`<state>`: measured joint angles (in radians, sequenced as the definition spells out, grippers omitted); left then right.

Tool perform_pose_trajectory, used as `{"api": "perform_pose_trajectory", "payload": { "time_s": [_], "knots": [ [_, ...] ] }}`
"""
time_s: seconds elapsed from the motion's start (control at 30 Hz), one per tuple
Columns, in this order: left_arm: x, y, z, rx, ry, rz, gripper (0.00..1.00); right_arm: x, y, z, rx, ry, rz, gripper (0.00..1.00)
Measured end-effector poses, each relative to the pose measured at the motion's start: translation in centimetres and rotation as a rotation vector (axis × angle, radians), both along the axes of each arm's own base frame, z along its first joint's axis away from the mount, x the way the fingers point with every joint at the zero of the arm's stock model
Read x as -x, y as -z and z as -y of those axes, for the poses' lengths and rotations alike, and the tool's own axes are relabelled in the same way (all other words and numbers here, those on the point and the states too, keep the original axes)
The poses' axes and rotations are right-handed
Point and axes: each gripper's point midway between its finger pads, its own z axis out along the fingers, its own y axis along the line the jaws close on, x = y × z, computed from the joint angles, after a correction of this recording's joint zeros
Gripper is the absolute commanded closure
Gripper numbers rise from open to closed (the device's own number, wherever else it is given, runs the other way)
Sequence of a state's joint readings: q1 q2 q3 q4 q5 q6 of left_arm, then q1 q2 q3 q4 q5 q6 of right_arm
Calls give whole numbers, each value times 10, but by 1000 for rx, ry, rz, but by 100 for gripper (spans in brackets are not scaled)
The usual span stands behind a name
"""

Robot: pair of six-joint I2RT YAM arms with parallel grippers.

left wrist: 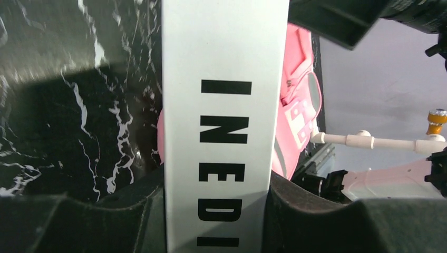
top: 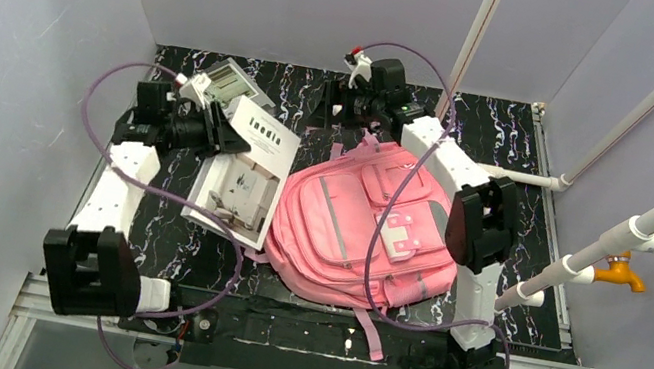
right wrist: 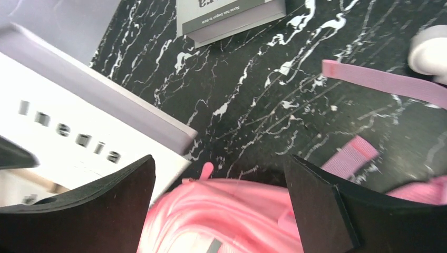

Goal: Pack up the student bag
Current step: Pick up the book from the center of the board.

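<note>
The left tool [left wrist: 216, 221] is clamped on the narrow side of a white flat book with black letters [left wrist: 221, 63], with one dark finger at each side of it. The right tool [right wrist: 217, 174] has its fingers wide apart and holds nothing. It hangs just above the top end of the large soft pink fabric student bag [top: 346, 228]. The bag lies front side up in the middle of the black marble-pattern table [top: 188, 257], just to the right of the book. A smaller grey-white book [top: 231, 84] lies at the far left.
</note>
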<state>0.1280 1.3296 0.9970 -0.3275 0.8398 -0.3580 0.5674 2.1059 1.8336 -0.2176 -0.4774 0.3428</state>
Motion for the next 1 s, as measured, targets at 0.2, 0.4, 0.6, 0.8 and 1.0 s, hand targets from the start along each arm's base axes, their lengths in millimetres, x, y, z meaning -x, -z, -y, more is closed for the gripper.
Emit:
{"api": "perform_pose_trajectory", "payload": {
  "time_s": [0.2, 0.4, 0.6, 0.8, 1.0],
  "knots": [
    [10, -98, 5, -52, 36, 277, 83, 21, -40, 25, 70, 6, 47, 2],
    [32, -123, 56, 79, 295, 321, 84, 74, -86, 69, -106, -71, -7, 2],
    [68, -102, 119, 185, 615, 247, 100, 95, -114, 123, -79, -72, 29, 2],
    [87, -98, 133, 194, 694, 237, 100, 144, -131, 157, 32, -43, 116, 2],
    [61, -94, 129, 174, 581, 220, 100, 168, -155, 184, 76, 63, 235, 2]
  ]
}}
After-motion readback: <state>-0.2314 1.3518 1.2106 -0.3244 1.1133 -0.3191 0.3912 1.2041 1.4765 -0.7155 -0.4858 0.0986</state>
